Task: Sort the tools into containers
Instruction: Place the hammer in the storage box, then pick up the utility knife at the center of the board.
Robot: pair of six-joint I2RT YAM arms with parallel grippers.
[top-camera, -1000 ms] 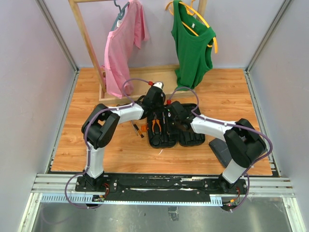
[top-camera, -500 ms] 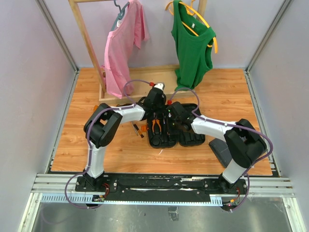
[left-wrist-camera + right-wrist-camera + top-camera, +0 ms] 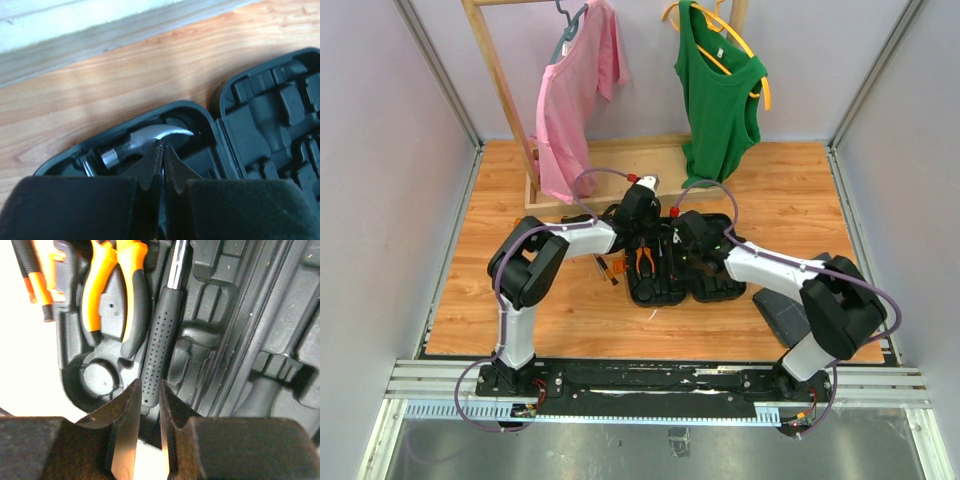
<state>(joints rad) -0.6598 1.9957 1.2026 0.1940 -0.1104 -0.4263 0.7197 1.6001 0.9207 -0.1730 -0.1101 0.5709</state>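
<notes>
- Left hand (image 3: 163, 146) — closed, empty, tips over the hammer (image 3: 135, 144) head in the case (image 3: 235, 125).
- Right hand (image 3: 150, 385) — slightly parted astride the handle's end; grip unclear.

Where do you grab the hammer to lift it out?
Grab the hammer's dotted handle near its free end, straight from above. It lies flat in its slot; orange pliers crowd it farther up, and the head sits deep in the case.

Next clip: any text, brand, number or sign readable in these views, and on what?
No text can be read anywhere.
The tool case, hammer, orange-handled pliers, pink shirt and green shirt show no lettering; tiny marks on the pliers are too blurred to read.
</notes>
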